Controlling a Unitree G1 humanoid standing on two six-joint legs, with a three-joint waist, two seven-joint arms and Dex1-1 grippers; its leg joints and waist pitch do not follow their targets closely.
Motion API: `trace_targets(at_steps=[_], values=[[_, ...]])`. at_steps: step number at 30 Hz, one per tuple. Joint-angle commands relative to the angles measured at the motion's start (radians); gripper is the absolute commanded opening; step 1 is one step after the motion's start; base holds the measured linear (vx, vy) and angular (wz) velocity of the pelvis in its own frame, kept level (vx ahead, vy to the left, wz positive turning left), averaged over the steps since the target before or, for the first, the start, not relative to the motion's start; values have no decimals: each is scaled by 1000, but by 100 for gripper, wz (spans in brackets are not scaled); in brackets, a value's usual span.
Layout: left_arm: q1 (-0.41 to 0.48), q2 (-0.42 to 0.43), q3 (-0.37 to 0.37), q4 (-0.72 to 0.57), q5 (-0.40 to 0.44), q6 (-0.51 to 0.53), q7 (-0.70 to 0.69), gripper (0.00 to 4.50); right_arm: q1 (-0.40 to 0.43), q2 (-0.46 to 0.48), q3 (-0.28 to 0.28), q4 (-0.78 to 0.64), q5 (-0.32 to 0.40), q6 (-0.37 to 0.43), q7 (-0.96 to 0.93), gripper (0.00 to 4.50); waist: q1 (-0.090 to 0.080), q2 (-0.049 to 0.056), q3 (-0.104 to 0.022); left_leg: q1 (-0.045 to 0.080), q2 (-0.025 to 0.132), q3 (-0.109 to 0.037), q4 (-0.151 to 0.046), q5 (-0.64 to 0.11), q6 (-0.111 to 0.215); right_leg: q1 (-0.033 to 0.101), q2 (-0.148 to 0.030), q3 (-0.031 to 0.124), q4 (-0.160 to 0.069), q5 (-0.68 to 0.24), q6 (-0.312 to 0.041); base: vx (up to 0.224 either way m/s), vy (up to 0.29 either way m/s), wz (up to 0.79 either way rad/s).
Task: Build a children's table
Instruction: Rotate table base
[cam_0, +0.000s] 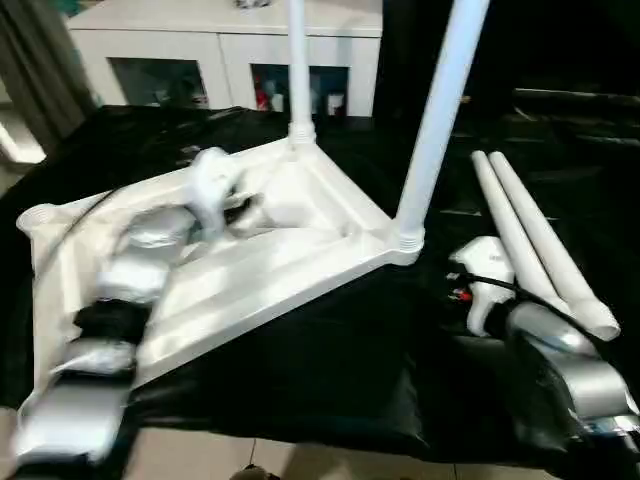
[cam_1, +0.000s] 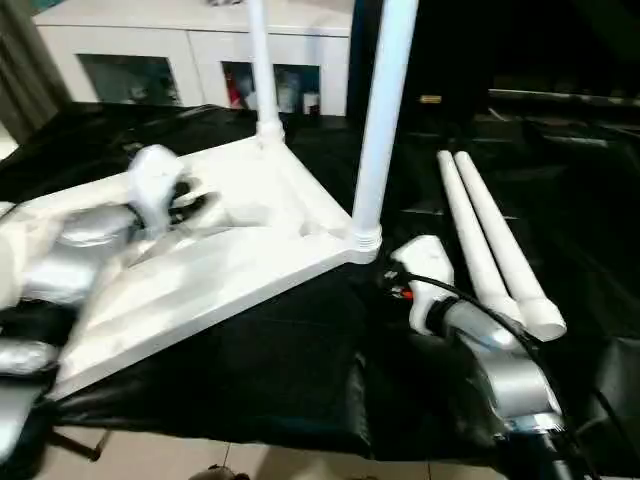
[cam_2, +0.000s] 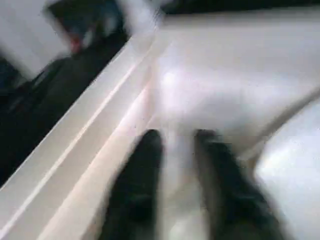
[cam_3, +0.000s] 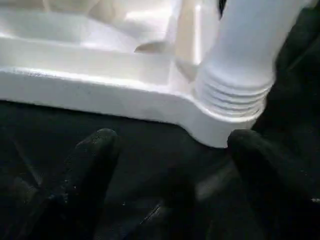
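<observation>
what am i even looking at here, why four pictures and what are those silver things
The silver things are the forearms of a humanoid robot building a children's table. The two wide pictures come from a camera on its head, looking down over its arms. The other two come from cameras on its wrists, looking along each gripper's two black fingers.

On a black cloth lies the white tabletop, upside down. Two legs stand in its corner sockets: one at the far corner, one at the near right corner. Two spare legs lie side by side on the cloth to the right. A white cabinet stands behind.

The left gripper is over the tabletop's underside, fingers a little apart. The right gripper is open, near the socket with the leg. Neither holds anything.
</observation>
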Motion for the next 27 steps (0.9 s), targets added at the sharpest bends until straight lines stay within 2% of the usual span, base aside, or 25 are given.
trace_targets(at_steps=[1, 2, 3, 4, 5, 7, 9, 10, 11, 12, 13, 14, 15, 16, 20, 23, 25, 27], values=[[30, 74, 19, -54, 38, 92, 3, 142, -32, 10, 20, 36, -22, 40, -9, 348, 1, -9, -70, 18, 46, -19, -66, -159, 47, 52, -74, 54, -57, -201, -185, 0, 0, 0], [37, 97, 21, -59, 49, 110, 13, 76, -43, 17, 27, 46, -27, 45, -10, 322, -3, -6, -67, 17, 43, -16, -66, -163, 47, 50, -71, 54, -63, -208, -183, 0, 0, 0], [42, 134, 34, -44, 64, 130, 39, 84, -68, 33, 43, 72, -45, 45, -21, 315, -4, -5, -67, 19, 43, -17, -67, -167, 40, 47, -70, 54, -61, -203, -188, 0, 0, 0], [42, 134, 34, -44, 64, 130, 39, 111, -68, 33, 43, 72, -45, 45, -21, 312, -4, -14, -66, 19, 43, -15, -67, -173, 38, 48, -70, 54, -63, -208, -188, 0, 0, 0], [46, 152, 35, -34, 73, 136, 45, 110, -78, 41, 50, 83, -49, 48, -21, 307, 1, -8, -65, 20, 44, -17, -69, -180, 32, 48, -74, 55, -62, -221, -187, 0, 0, 0], [54, 177, 37, -18, 89, 147, 55, 41, -91, 53, 59, 97, -58, 48, -25, 280, 5, -6, -65, 27, 46, -17, -70, -195, 23, 43, -73, 57, -63, -224, -187, 0, 0, 0], [73, 201, 29, -26, 99, 171, 44, 58, -107, 67, 64, 118, -56, 47, -28, 266, 8, -4, -64, 29, 48, -17, -72, -210, 8, 42, -74, 60, -61, -212, -187, 0, 0, 0], [73, 201, 29, -26, 99, 171, 44, 56, -107, 67, 64, 118, -56, 47, -28, 260, 5, -6, -64, 25, 47, -18, -74, -209, 5, 45, -73, 60, -59, -207, -186, 0, 0, 0], [87, 211, 22, -38, 96, 192, 29, 56, -117, 78, 63, 132, -53, 45, -36, 260, 8, -4, -67, 27, 47, -18, -73, -203, 1, 45, -75, 60, -57, -188, -188, 0, 0, 0], [101, 220, 10, -47, 95, 204, 11, 9, -129, 91, 61, 154, -52, 43, -43, 237, 6, -5, -67, 22, 45, -18, -72, -187, 3, 48, -75, 60, -54, -168, -194, 0, 0, 0], [112, 224, -4, -47, 92, 211, -8, 0, -143, 104, 63, 182, -60, 35, -50, 229, 6, -5, -68, 22, 44, -18, -71, -186, 3, 48, -76, 60, -54, -164, -198, 0, 0, 0], [114, 224, -8, -46, 92, 209, -14, 14, -147, 107, 65, 189, -64, 33, -51, 226, 4, -5, -66, 20, 44, -18, -73, -187, 2, 48, -76, 60, -54, -167, -198, 0, 0, 0], [119, 223, -17, -42, 91, 207, -26, 20, -154, 113, 69, 204, -70, 28, -53, 220, 6, -6, -67, 23, 44, -18, -72, -201, 0, 48, -78, 61, -57, -187, -198, 0, 0, 0], [124, 217, -30, -28, 92, 191, -38, 4, -166, 123, 71, 222, -75, 23, -61, 195, 6, -7, -67, 22, 44, -18, -72, -198, 1, 48, -78, 61, -58, -186, -198, 0, 0, 0], [130, 192, -59, 22, 94, 151, -64, 0, -210, 156, 70, 283, -85, 3, -84, 176, 3, -8, -67, 23, 43, -18, -73, -204, -5, 49, -78, 61, -56, -184, -199, 0, 0, 0], [136, 189, -77, 36, 96, 142, -82, 0, -238, 174, 64, 328, -87, -18, -97, 139, 2, -7, -70, 22, 44, -18, -71, -183, -5, 51, -78, 61, -51, -143, -205, 0, 0, 0], [141, 190, -92, 41, 95, 138, -101, 0, -257, 185, 62, 362, -91, -32, -103, 137, 1, -8, -71, 22, 44, -18, -71, -187, -4, 52, -78, 61, -51, -138, -208, 0, 0, 0], [145, 188, -105, 45, 89, 135, -131, 0, -279, 197, 64, 406, -99, -52, -106, 104, -1, -8, -68, 22, 43, -18, -72, -202, -8, 52, -79, 61, -54, -164, -209, 0, 0, 0]])
